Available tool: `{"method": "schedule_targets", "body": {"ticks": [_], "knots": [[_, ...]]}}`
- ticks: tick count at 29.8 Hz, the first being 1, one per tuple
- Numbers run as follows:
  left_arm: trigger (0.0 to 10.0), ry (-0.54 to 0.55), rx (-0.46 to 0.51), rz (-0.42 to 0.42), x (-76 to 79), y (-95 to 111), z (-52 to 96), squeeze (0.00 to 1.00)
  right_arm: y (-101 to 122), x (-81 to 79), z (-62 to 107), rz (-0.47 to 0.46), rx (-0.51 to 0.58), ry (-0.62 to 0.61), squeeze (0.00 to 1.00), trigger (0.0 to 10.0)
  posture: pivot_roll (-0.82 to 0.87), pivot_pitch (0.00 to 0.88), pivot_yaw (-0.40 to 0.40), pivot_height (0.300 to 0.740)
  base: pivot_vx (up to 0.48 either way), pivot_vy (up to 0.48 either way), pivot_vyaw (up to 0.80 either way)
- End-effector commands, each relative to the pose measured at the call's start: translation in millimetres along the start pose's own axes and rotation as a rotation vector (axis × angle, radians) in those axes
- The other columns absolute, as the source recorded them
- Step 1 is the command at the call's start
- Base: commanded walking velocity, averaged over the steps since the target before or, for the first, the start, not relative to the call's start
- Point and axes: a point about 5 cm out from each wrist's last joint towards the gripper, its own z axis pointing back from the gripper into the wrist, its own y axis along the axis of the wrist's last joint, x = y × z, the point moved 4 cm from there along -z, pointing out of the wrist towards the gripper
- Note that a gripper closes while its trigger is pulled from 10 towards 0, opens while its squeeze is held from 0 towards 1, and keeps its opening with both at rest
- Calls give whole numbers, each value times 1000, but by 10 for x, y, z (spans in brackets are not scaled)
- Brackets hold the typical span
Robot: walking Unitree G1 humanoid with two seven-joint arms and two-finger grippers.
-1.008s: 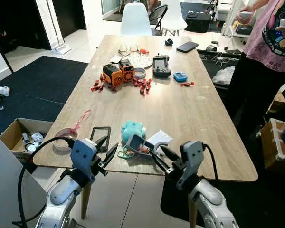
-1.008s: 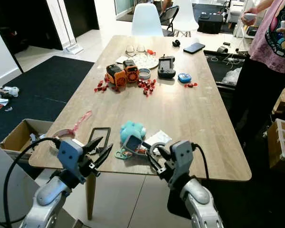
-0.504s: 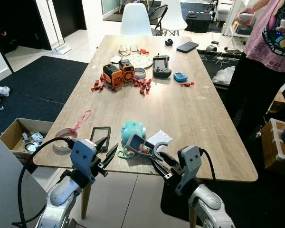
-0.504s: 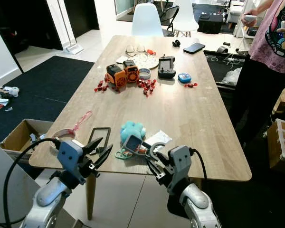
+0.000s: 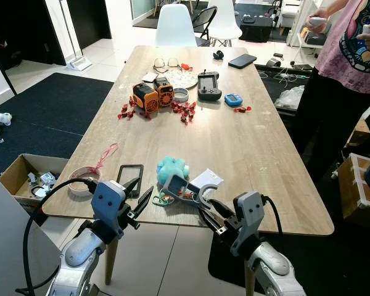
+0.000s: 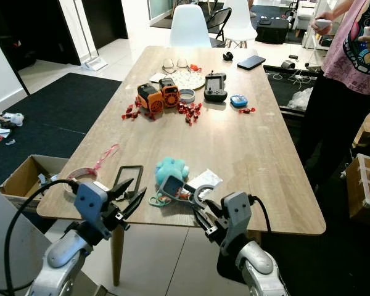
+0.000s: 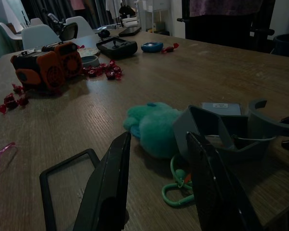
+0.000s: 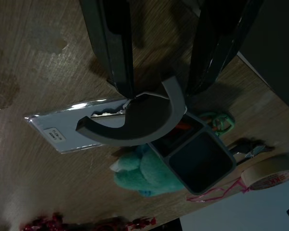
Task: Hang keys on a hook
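Observation:
A teal plush keychain (image 5: 172,166) with a green clip (image 5: 162,199) lies near the table's front edge. Beside it stands a grey hook holder (image 5: 176,185), whose curved hook (image 5: 208,192) is held up off the table, with a white card (image 8: 62,127) lying behind and below it. My right gripper (image 5: 205,206) is open at the table edge, and in the right wrist view the hook's (image 8: 135,125) end lies just ahead of the gap between its fingers (image 8: 111,43). My left gripper (image 5: 143,186) is open, low at the edge, pointing toward the plush (image 7: 151,127) and the clip (image 7: 176,187).
A black rectangular frame (image 5: 130,179) and a tape roll (image 5: 84,179) with pink ribbon lie at the front left. Orange devices (image 5: 153,94), red candies (image 5: 185,112) and a controller (image 5: 209,85) sit mid-table. A person (image 5: 342,68) stands at the right; a cardboard box (image 5: 21,176) is on the floor.
My right arm has sunk a little lower, its fingertips staying by the curved hook. The left arm and the things on the table have not moved.

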Motion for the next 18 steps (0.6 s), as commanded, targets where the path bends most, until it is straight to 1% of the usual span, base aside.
{"method": "schedule_targets", "body": {"ticks": [1,3,7,14,18], "knots": [[10000,-4,2,4,13,-7,15,0,-57,32,49,-7,-13,-20,0,10000,45,73,-7,740,0,0,0],[10000,-3,6,5,12,-1,14,0,-54,32,49,-7,-11,-20,0,10000,45,73,-7,740,0,0,0],[10000,-12,56,32,27,85,6,0,-16,18,31,-10,5,-18,0,10000,44,74,-6,740,0,0,0],[10000,-94,42,1,137,54,45,0,-15,9,28,-12,7,-13,0,10000,47,77,-9,740,0,0,0],[10000,-127,30,-3,180,26,82,0,-7,6,21,-13,11,-12,0,10000,47,79,-10,740,0,0,0]]}}
